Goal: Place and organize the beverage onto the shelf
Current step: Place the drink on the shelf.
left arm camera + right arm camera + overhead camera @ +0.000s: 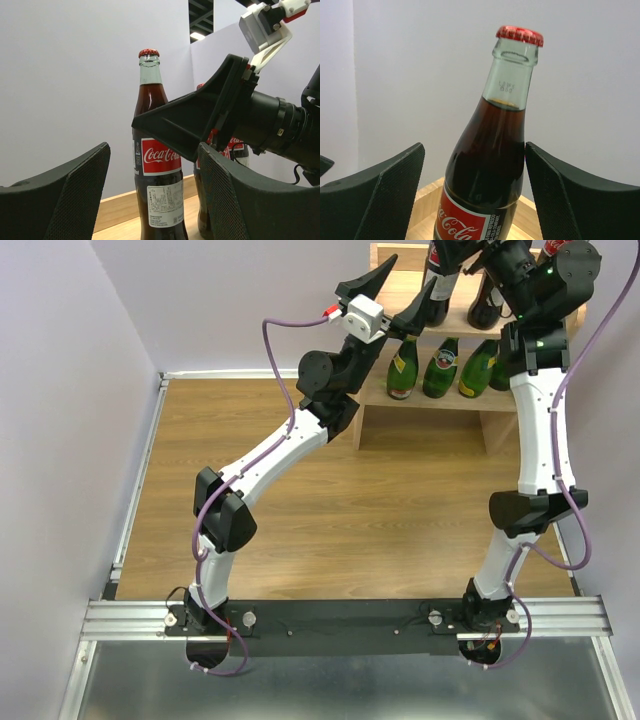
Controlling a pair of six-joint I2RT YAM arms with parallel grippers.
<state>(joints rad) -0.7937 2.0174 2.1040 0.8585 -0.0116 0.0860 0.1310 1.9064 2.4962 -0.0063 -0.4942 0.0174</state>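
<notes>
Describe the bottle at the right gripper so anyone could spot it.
Find the wooden shelf at the table's far right. On its top board, among red-capped colas, it is the cola between the right gripper's open fingers.

I read "Coca-Cola" in white script on the cola bottle's (150, 95) red label (161, 156); the white panel (162, 202) below was unreadable.

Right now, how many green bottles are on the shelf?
4 visible on the lower shelf tier: the left green bottle, the middle green bottle, the right green bottle, and a fourth partly behind the right arm.
</notes>
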